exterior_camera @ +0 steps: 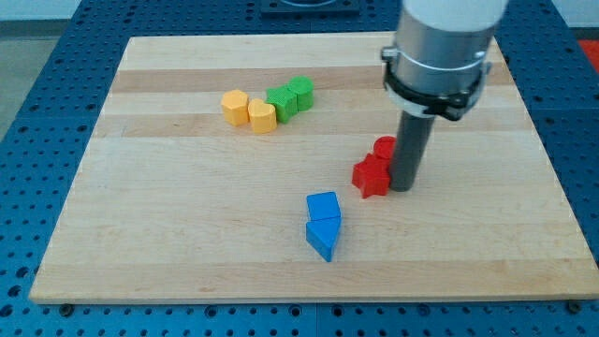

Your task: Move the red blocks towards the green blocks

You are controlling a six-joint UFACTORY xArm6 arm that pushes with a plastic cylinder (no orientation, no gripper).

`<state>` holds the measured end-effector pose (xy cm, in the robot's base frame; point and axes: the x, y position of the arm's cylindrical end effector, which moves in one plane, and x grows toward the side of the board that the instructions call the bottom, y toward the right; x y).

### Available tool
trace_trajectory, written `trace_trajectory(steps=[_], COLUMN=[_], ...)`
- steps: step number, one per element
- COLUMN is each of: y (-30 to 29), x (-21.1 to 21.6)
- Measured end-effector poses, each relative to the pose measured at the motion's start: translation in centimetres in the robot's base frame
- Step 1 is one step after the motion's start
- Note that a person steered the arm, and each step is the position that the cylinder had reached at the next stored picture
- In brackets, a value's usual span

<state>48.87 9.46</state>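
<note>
Two red blocks sit right of the board's middle: a star-like red block and a smaller red block just above it, touching it. My tip stands right against the right side of the lower red block. Two green blocks lie in the upper middle: a green star-shaped block and a green rounded block, touching each other. They are well up and to the left of the red blocks.
Two yellow blocks lie just left of the green ones, touching them. Two blue blocks sit stacked in the view below the board's middle. The wooden board rests on a blue perforated table.
</note>
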Motion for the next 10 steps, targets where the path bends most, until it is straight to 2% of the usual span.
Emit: trace_trajectory(steps=[6, 8, 10], y=[-3.1, -3.4, -7.1], x=[1.1, 3.8, 1.9])
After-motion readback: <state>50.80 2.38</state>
